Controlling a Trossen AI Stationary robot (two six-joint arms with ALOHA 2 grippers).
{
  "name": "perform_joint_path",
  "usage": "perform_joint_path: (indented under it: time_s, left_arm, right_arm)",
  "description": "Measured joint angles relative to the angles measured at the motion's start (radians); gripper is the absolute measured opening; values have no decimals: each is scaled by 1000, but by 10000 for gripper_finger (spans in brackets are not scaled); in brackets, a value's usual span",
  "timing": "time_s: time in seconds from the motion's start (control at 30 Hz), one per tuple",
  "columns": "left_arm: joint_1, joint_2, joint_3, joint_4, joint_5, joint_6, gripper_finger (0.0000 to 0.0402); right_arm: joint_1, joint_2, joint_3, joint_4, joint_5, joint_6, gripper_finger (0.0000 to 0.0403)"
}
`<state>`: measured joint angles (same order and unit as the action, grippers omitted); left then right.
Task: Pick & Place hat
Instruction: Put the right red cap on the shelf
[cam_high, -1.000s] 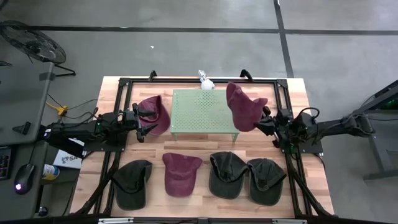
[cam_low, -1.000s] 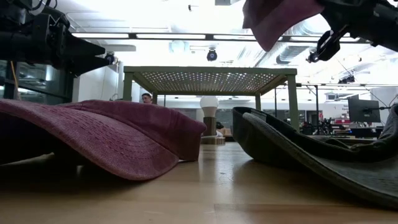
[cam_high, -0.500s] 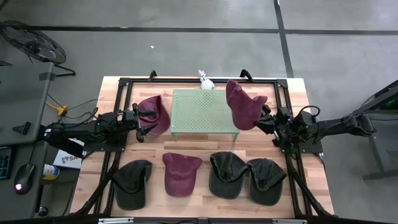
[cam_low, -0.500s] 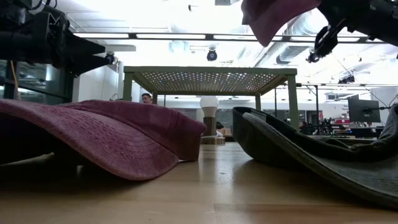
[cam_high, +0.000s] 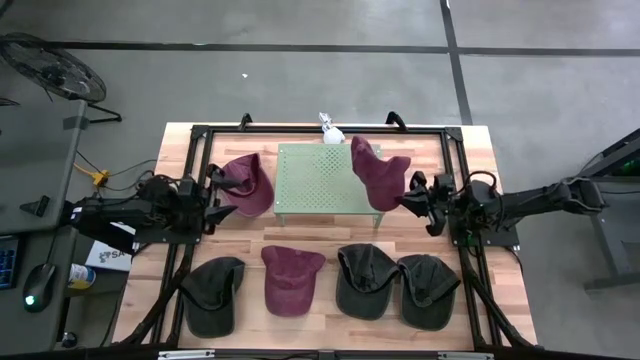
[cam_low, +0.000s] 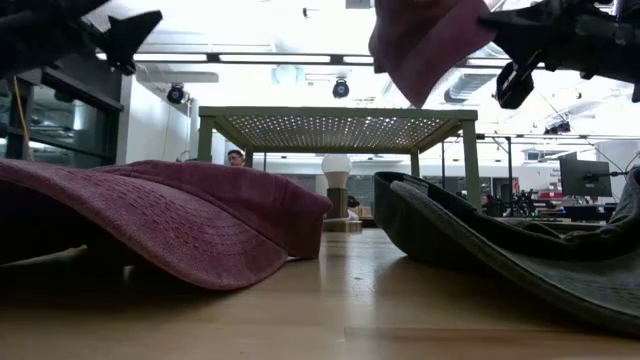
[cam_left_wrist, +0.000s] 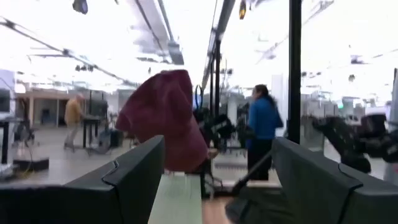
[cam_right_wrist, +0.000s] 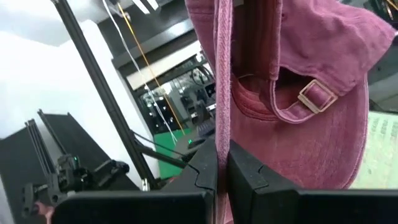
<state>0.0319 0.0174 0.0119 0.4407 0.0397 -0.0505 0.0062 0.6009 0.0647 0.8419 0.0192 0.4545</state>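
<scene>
A maroon hat (cam_high: 378, 172) hangs in the air over the right end of the green perforated stand (cam_high: 320, 180), with my right gripper (cam_high: 412, 197) shut on it. The low view shows this hat (cam_low: 425, 40) higher than the stand's top (cam_low: 335, 118). A second maroon hat (cam_high: 247, 185) rests on the table left of the stand. My left gripper (cam_high: 215, 208) stands open beside it, tipped upward, touching nothing. Its wrist view looks between its fingers (cam_left_wrist: 217, 180) at the raised hat (cam_left_wrist: 165, 118). My right gripper pinches an edge of the hat's cloth (cam_right_wrist: 222, 124) between its two fingers, close to the back strap and its buckle (cam_right_wrist: 314, 96). The fingers come from the table's right side, slanting a little upward. The hat is lifted clear of the stand and the table.
Along the near edge lie a dark hat (cam_high: 213, 293), a maroon hat (cam_high: 291, 278) and two more dark hats (cam_high: 362, 280) (cam_high: 428, 290). A white bulb-shaped object (cam_high: 331, 133) stands behind the stand. A black frame (cam_high: 200, 140) runs around the work area. A person (cam_left_wrist: 261, 124) walks beyond the table.
My right gripper has carried the maroon hat toward the table's left, from beside the stand to over its right end. The hat has stayed lifted clear. My left gripper has drawn back toward the table's left edge, risen and tipped its fingers upward.
</scene>
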Motion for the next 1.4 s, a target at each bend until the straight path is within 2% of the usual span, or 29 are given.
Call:
perform_joint_path:
  time_s: [0.13,0.27,0.5,0.63,0.77,0.97,1.17,1.3,1.4]
  left_arm:
    - [0,23,19,-2,-13,16,291]
    - [0,114,54,42,-51,71,291]
    - [1,416,137,142,-103,199,291]
    - [1,631,277,143,-151,268,291]
    - [1,827,462,110,-181,428,291]
    - [1,1058,776,-90,-242,652,291]
    - [1,1219,1014,-308,-270,776,291]
    - [13,1271,1083,-329,-347,836,291]
    - [34,1274,1094,-338,-314,831,291]
  right_arm:
    - [-13,2,0,5,-11,-10,5]
    - [-31,2,0,3,-17,-10,5]
    - [-68,26,7,-38,-28,-11,5]
    - [-102,72,73,-117,-50,-11,5]
    - [-129,123,158,-183,-130,-8,5]
    - [-159,180,262,-308,-211,18,5]
    - [-159,184,288,-350,-238,-23,5]
    - [-159,184,287,-355,-239,-36,5]
    - [-159,183,287,-368,-237,-39,5]
